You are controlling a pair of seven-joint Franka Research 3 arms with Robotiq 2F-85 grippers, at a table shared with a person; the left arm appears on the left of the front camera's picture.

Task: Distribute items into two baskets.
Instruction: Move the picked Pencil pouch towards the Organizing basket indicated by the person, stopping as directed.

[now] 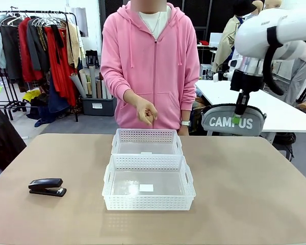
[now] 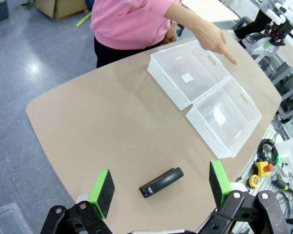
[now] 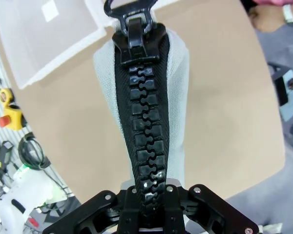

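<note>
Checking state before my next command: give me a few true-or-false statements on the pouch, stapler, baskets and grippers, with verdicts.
1. The grey pouch hangs from the right gripper, off the table. True.
2. Neither the larger basket nor the smaller basket holds an item. True.
3. The stapler lies in the larger basket. False: it lies on the table, outside both baskets, toward the robot's left.
4. The left gripper is shut on the stapler. False: it is open, away from the stapler.
</note>
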